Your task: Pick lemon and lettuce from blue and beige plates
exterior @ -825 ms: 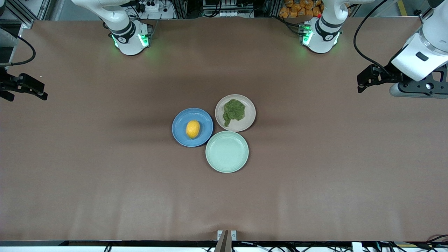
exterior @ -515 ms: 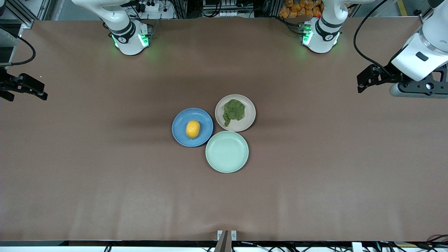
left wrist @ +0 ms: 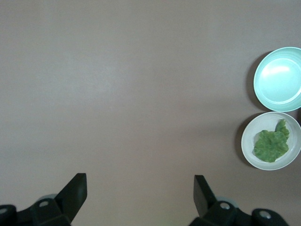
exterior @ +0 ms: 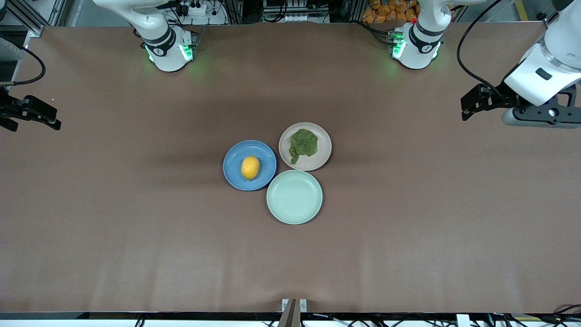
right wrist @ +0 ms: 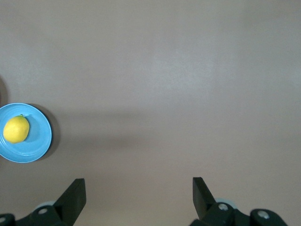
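The lemon (exterior: 250,167) lies on the blue plate (exterior: 232,156) at the table's middle. The lettuce (exterior: 303,143), a crumpled green leaf, lies on the beige plate (exterior: 324,156) beside it, farther from the front camera. My left gripper (exterior: 467,106) hovers open and empty over the left arm's end of the table. Its wrist view shows the open gripper (left wrist: 139,181), the lettuce (left wrist: 270,146) and the beige plate (left wrist: 248,153). My right gripper (exterior: 50,119) hovers open and empty over the right arm's end. Its wrist view shows the open gripper (right wrist: 138,181), the lemon (right wrist: 16,129) and the blue plate (right wrist: 41,141).
An empty mint-green plate (exterior: 294,196) touches both other plates, nearer to the front camera; it also shows in the left wrist view (left wrist: 278,79). Bare brown tabletop (exterior: 136,218) surrounds the three plates.
The left gripper has shifted very slightly toward the middle of the table. The plates, lemon, lettuce and right gripper have not moved.
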You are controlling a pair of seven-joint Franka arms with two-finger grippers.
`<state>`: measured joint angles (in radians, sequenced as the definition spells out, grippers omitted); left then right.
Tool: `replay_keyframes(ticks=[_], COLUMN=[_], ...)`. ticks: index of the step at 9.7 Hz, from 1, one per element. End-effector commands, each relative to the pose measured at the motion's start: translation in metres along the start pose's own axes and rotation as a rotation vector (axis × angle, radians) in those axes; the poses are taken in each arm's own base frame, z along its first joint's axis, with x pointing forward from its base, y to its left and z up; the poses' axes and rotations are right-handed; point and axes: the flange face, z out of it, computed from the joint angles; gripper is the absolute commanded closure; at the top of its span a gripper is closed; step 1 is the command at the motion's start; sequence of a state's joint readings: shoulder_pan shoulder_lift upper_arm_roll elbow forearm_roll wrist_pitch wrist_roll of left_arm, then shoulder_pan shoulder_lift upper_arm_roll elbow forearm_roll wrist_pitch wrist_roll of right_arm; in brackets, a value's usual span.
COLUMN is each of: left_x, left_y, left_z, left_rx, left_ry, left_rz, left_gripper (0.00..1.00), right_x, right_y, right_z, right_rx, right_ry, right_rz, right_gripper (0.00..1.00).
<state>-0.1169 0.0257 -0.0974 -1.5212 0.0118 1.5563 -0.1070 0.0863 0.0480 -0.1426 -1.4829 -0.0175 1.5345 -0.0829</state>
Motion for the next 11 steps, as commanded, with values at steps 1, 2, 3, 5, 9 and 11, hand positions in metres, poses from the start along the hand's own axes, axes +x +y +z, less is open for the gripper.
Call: replay_keyframes(ticks=[1, 2, 3, 5, 9, 11], left_x=[0.007, 0.008, 0.012, 0.015, 0.027, 0.027], left_y=[0.022, 0.035, 0.044, 0.058, 0.082, 0.112], left_z=[0.013, 0.019, 0.031, 0.044, 0.083, 0.127], left_rx=[0.002, 0.0, -0.009, -0.049, -0.071, -0.065], left_ry=[-0.022, -0.033, -0.054, -0.088, -0.145, -0.206], left_rz=[0.023, 0.025, 0.019, -0.011, 0.011, 0.055], left_gripper=[0.0, 0.0, 0.0, 0.0, 0.0, 0.0], right_x=[0.002, 0.002, 0.002, 0.002, 0.002, 0.001], right_y=[0.005, 0.005, 0.005, 0.006, 0.005, 0.005], right_z=[-0.003, -0.003, -0.003, -0.002, -0.002, -0.002], right_rx=[-0.006, -0.006, -0.002, -0.003, -0.002, -0.001], right_ry=[-0.004, -0.006, -0.007, -0.009, -0.009, -0.012], right_rz=[0.009, 0.009, 0.008, 0.01, 0.01, 0.011], right_gripper=[0.0, 0.0, 0.0, 0.0, 0.0, 0.0])
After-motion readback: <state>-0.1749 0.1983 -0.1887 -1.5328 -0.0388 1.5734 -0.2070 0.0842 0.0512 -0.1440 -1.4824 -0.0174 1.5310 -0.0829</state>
